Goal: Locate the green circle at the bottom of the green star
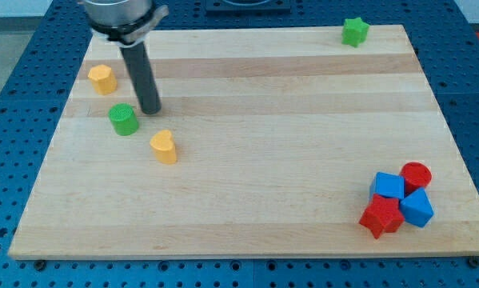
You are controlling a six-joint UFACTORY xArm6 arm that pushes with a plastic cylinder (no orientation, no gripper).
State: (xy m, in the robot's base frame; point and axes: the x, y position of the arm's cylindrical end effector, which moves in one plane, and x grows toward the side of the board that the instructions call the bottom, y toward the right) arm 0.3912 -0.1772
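Observation:
The green circle (123, 119) stands on the wooden board (247, 160) at the view's left. The green star (354, 31) sits far off at the board's top right edge. My tip (150, 110) rests on the board just right of the green circle and slightly above it, close to it with a small gap showing. The dark rod rises from the tip toward the view's top left.
A yellow block (102, 78) lies above and left of the green circle. A yellow heart (165, 147) lies below and right of it. At the bottom right a red cylinder (416, 174), two blue blocks (389, 186) (417, 208) and a red star (381, 216) cluster together.

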